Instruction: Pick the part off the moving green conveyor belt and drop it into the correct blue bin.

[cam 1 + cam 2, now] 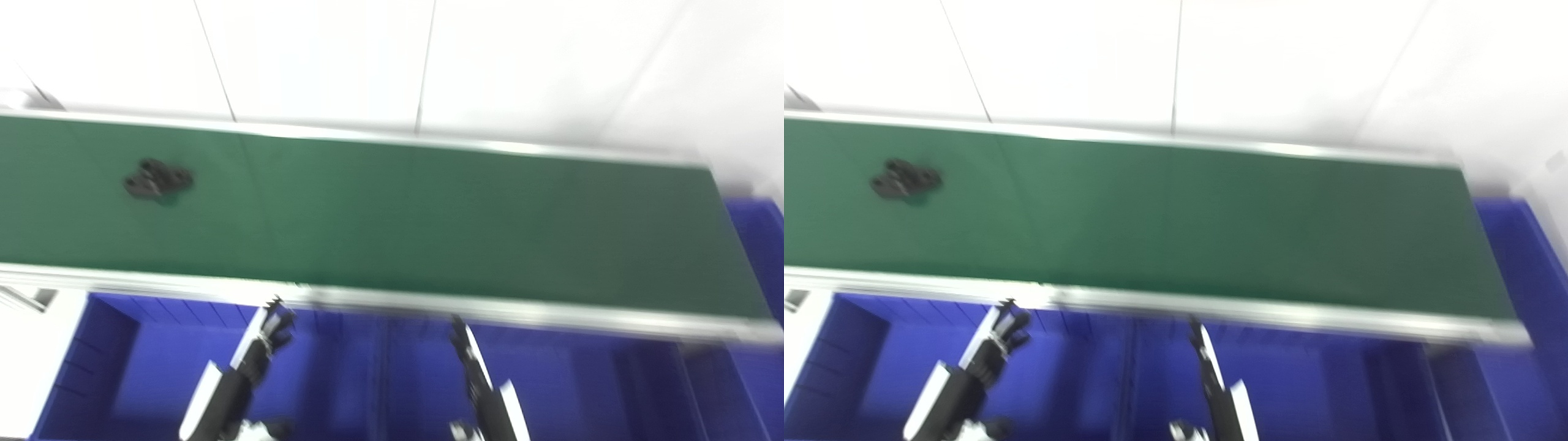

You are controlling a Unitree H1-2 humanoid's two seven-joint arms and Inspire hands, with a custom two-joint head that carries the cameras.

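Observation:
A small black part (158,180) lies on the green conveyor belt (392,220) near its left end; it also shows in the right eye view (905,179). My left hand (269,331) hangs below the belt's near rail, over a blue bin (165,380), well right of and nearer than the part. My right hand (465,346) is edge-on below the rail over the middle blue bin (422,380). Both hands hold nothing. The picture is blurred, so the fingers' spread is unclear.
A row of blue bins runs along the belt's near side, with another blue bin (762,245) at the belt's right end. A silver rail (429,303) edges the belt. A white wall lies beyond the belt.

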